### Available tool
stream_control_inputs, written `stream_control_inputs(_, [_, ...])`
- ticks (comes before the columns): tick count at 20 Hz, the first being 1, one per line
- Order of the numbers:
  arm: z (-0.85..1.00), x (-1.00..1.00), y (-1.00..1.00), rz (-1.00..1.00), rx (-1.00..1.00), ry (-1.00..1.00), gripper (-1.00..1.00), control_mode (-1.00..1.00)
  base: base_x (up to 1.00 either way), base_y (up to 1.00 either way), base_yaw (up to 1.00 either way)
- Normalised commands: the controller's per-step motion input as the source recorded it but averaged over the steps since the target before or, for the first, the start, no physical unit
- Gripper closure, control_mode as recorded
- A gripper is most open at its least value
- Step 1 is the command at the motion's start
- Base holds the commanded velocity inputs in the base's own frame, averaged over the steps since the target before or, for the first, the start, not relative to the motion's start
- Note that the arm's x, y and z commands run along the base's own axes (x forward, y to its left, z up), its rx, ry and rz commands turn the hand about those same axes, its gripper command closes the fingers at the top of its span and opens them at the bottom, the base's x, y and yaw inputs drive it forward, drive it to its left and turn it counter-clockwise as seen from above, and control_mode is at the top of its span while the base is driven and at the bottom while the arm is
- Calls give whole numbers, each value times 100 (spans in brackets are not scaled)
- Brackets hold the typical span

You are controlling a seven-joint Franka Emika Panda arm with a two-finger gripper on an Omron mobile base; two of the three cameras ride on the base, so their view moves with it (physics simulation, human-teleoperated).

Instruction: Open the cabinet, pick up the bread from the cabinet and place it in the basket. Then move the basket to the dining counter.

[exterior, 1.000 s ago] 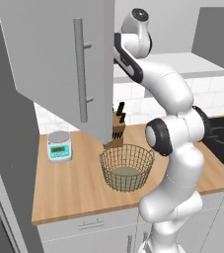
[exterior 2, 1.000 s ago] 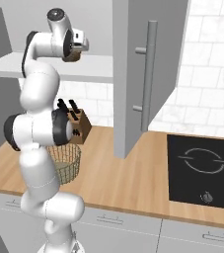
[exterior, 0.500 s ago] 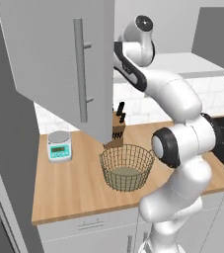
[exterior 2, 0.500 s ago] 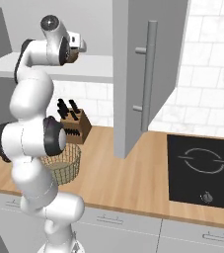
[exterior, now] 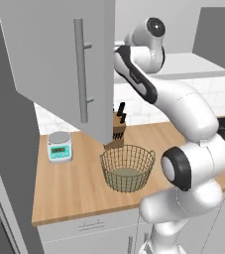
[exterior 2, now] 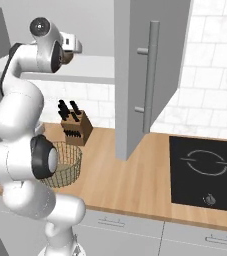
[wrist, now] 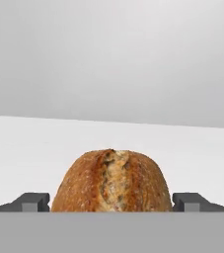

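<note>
Shifting slightly right and lower in the left view since earlier, the released pincer point(wrist: 111, 205) brackets the bread point(wrist: 112, 180) inside the cabinet point(exterior: 59, 64); the basket point(exterior: 127, 167) sits lower center.

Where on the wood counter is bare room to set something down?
Free: the front strip of the counter before the scale, and between the basket and cooktop. Crowded: the back, where basket and knife block meet under the open door.

Soft, even rendered light is falling everywhere, casting only faint shadows, with no glare or blur.
</note>
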Motion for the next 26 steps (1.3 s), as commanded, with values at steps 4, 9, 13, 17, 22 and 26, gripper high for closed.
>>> stream_control_inputs(4, [24,-100,-20,-1,0,20,100,-100,0,0,0])
stream_control_inputs(9, [-55,-100,-47,1,-2,13,100,-100,0,0,0])
stream_control_inputs(13, [-100,-100,-23,1,-10,12,100,-100,0,0,0])
stream_control_inputs(17, [-100,-83,-2,0,-15,31,100,-100,0,0,0])
stream_control_inputs(22, [-99,-16,16,1,-5,36,100,-100,0,0,0])
stream_control_inputs(26, [-100,32,29,4,14,23,100,-100,0,0,0])
